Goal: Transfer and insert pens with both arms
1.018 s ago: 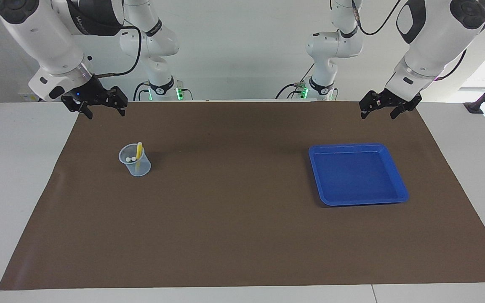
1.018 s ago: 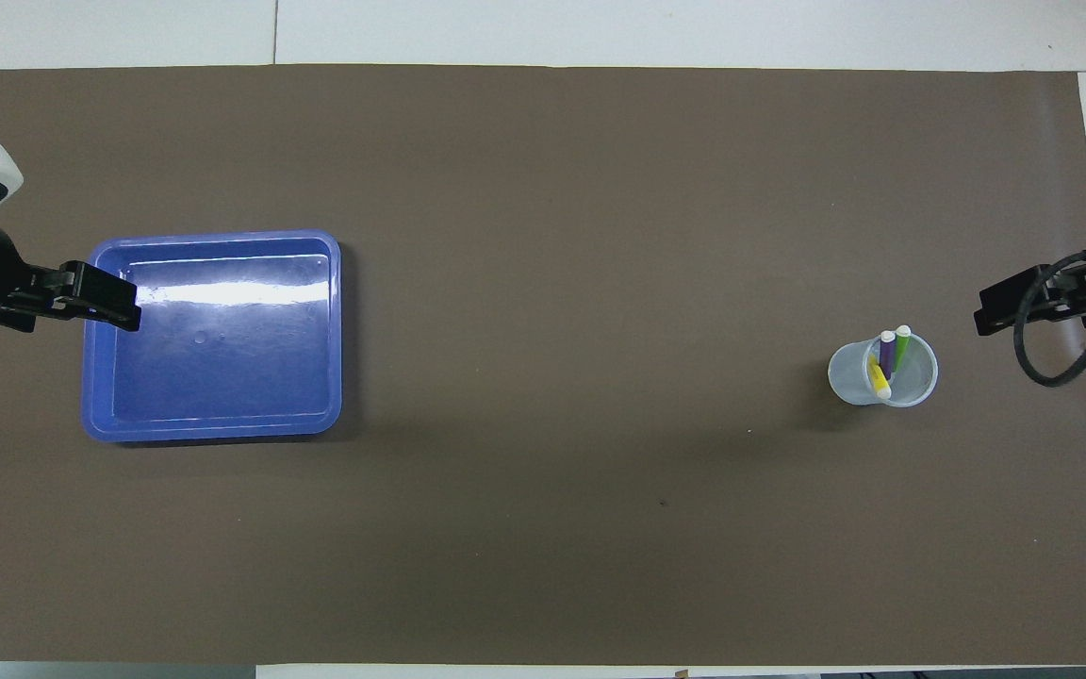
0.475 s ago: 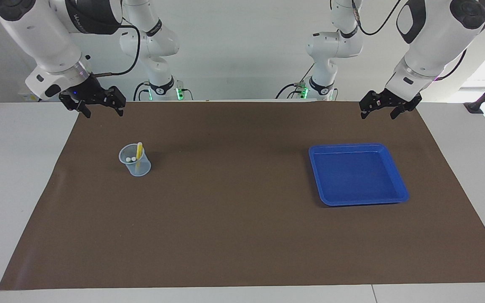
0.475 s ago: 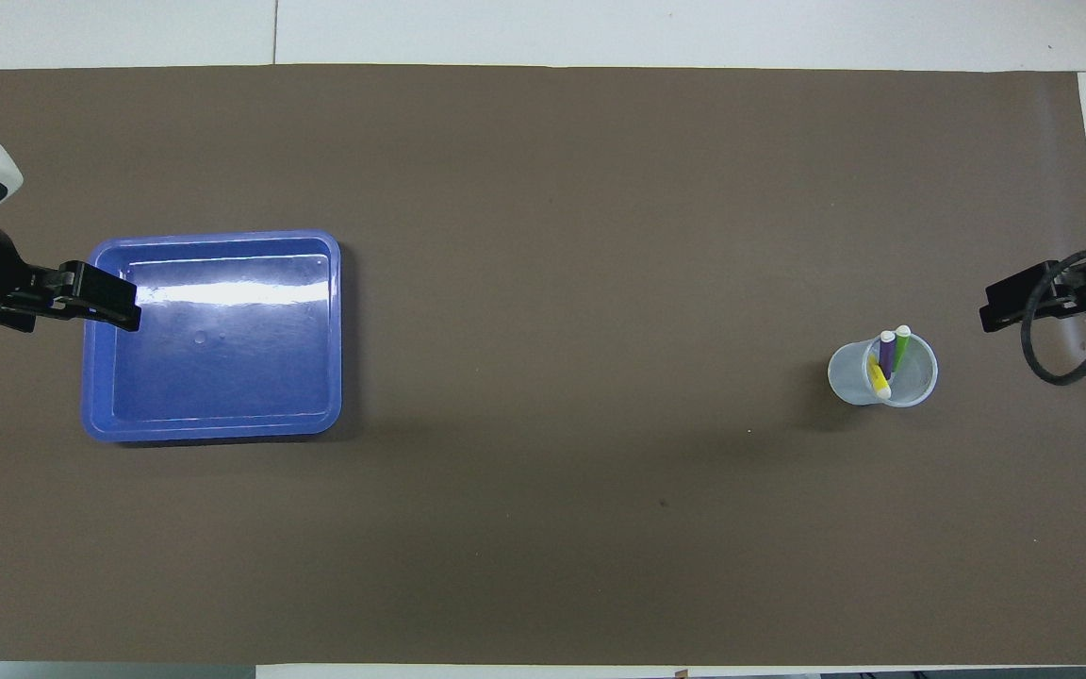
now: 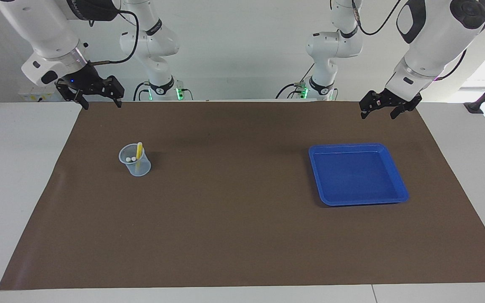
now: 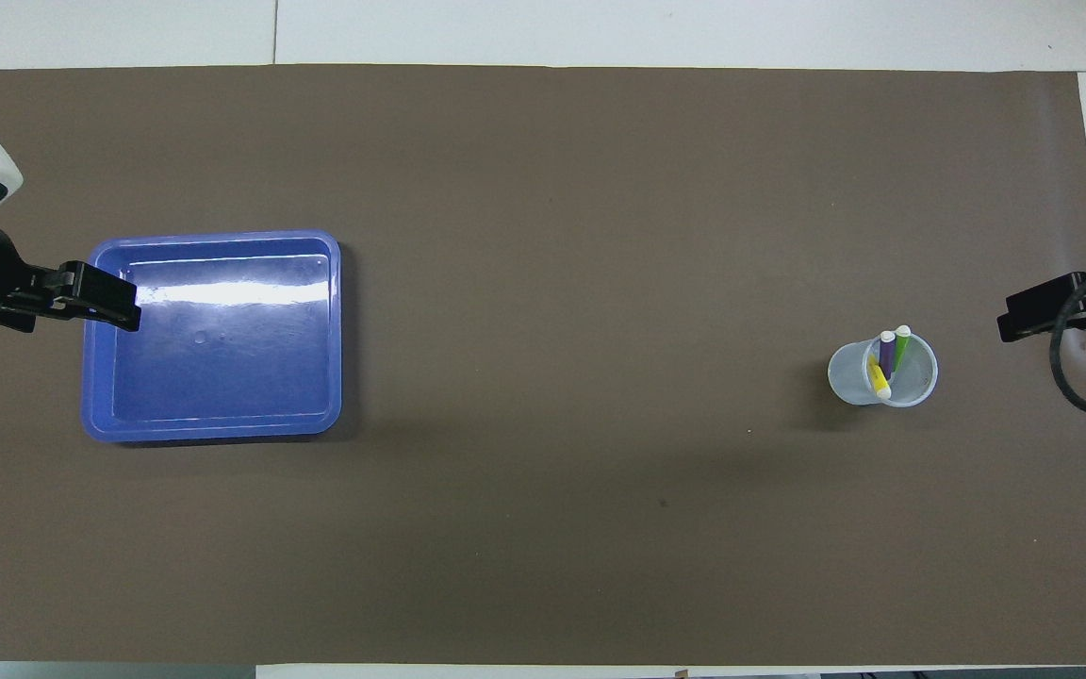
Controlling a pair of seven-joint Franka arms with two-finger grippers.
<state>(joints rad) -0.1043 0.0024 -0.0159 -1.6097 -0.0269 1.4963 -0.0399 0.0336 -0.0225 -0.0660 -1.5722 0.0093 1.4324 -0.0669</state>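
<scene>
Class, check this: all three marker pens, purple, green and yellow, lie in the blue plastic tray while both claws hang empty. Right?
Not quite. The overhead view shows the three marker pens standing in the clear plastic cup, not the blue plastic tray, which holds nothing. Both claws do hang empty.

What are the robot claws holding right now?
Nothing. The left claw and right claw are both open and empty; the pens stand in the cup.

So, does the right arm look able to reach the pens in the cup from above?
Probably yes. The right gripper hangs open over the mat's edge by the clear cup; the pens stand upright in it, with nothing over or around the cup.
</scene>
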